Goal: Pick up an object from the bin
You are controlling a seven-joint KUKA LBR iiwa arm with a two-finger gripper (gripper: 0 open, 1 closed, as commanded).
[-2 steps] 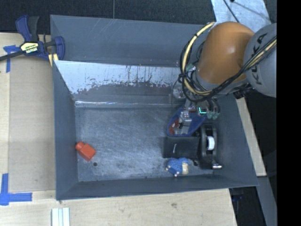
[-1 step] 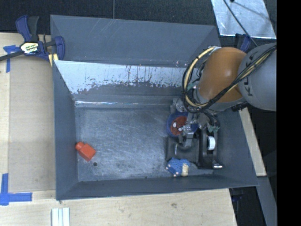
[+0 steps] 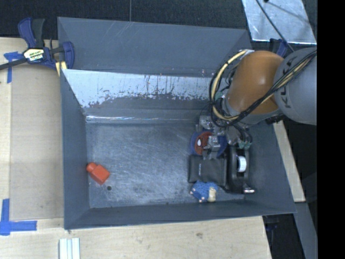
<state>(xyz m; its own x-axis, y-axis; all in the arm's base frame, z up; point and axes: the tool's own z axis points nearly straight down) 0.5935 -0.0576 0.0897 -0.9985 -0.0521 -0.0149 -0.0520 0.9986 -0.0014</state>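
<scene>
Camera view: grey metal bin [image 3: 74,144], with the arm [image 3: 304,93] coming in from the view's right. An orange cover [image 3: 254,82] sits at the wrist, with looped cables [image 3: 220,88] round it. The gripper [image 3: 222,183] is down inside the bin over the right part of the floor, close to the near wall and the right wall. Its black body blocks the view of the grip, so released or clenched: cannot tell.

Closest thing is a small blue-and-cream thing [image 3: 204,191], crumpled-looking, lying on the floor. It is at the gripper's lower end on its view-left side, just beside the black body and maybe touching it; contact is not clear. It sits right by the bin's near wall.

A red-and-blue round piece [image 3: 202,143] is just beside the gripper's upper part, also on its view-left side. It is farther from the near wall than the blue-and-cream thing. Cannot tell if it is loose on the floor or fixed to the wrist.

An orange block [image 3: 97,172], small and boxy, lies well apart from the gripper. It is across the scuffed floor toward the view's left, near the left wall and the near-left corner. A tiny dark speck [image 3: 109,188] lies just beside the block, on the gripper's side and nearer the front wall. The back wall has dark scratch marks along its lower part.
</scene>
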